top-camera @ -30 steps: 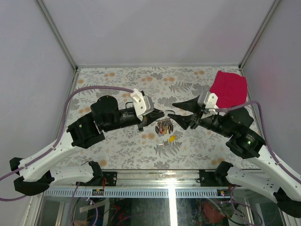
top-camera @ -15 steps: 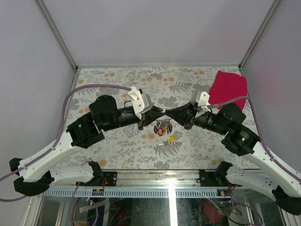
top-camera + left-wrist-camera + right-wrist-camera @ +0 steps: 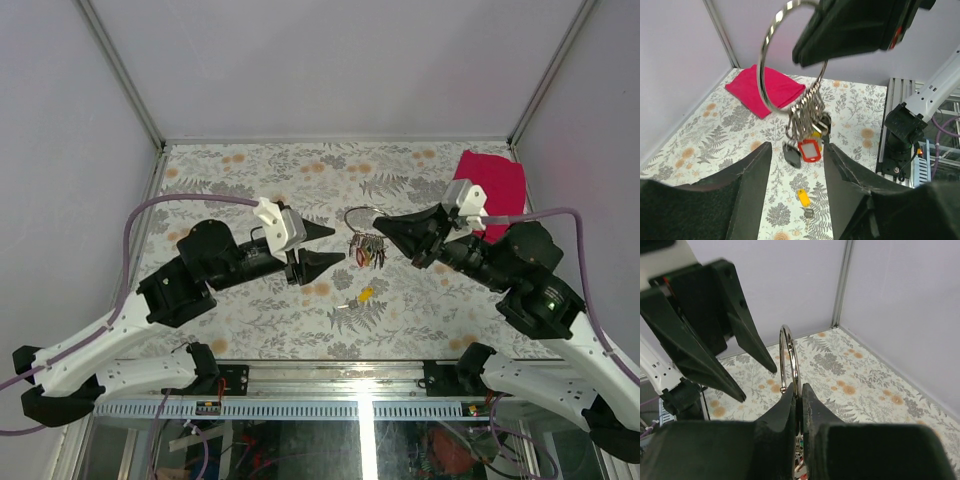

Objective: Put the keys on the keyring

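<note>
- Above the middle of the table (image 3: 250,170), the right gripper (image 3: 380,222) is pinched tight on the keyring (image 3: 358,215), which hangs in the air with a bunch of keys (image 3: 368,252) dangling from its lower arc.
- From the right wrist, the ring (image 3: 782,360) stands upright on edge, its bottom clamped between the two closed fingers.
- Just beside it, the left gripper (image 3: 335,246) is spread with nothing between its fingers and is apart from the ring.
- Both arms reach inward and high, forearms nearly level, their tips facing each other across the bunch.
- One yellow-headed key (image 3: 366,294) lies loose on the table below, near a smaller one (image 3: 345,302) whose colour I cannot make out; both appear left to thread.
- My judgement: the left arm should drop for the yellow-headed key, taking it by the plastic head so the hole stays free.
- The right arm should hold the ring steady and upright, with its split end kept clear of the fingers if possible.
- A risk is the dangling bunch swinging into the approach.
- The red cloth (image 3: 490,185) at the far right corner plays no part.
</note>
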Robot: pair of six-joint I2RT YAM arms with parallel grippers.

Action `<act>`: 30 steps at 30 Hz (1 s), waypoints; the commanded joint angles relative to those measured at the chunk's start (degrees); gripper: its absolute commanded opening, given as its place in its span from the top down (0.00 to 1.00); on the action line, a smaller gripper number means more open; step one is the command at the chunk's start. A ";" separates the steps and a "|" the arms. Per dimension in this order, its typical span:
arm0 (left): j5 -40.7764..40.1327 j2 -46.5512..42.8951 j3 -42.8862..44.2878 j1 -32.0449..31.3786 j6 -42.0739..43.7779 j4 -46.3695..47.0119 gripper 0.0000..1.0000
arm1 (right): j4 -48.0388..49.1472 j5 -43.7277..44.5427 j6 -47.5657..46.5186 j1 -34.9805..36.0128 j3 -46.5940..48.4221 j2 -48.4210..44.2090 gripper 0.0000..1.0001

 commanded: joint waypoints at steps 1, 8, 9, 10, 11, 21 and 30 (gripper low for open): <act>1.43 -0.92 -3.42 -0.03 -1.64 6.82 0.52 | 2.52 1.72 -0.07 -0.04 3.99 -1.63 1.00; 2.12 -0.01 -6.73 -0.08 -3.99 10.43 0.51 | 2.96 0.47 0.60 -0.03 5.03 -2.21 1.00; 2.15 0.19 -6.97 -0.08 -4.21 10.88 0.51 | 3.03 0.41 0.69 -0.07 5.07 -2.14 1.00; 2.36 0.27 -7.14 -0.07 -4.34 11.40 0.51 | 3.03 0.33 0.72 -0.02 5.09 -2.12 1.00; 2.55 0.41 -7.34 -0.08 -4.56 11.96 0.51 | 3.14 0.32 0.84 -0.02 5.18 -2.13 1.00; 4.16 1.95 -7.74 -0.07 -6.50 15.85 0.51 | 3.72 -0.04 1.58 -0.02 4.80 -1.80 1.00; 1.82 3.89 -7.20 -0.05 -7.06 16.54 0.55 | 3.98 -0.65 2.00 -0.03 4.72 -1.81 1.00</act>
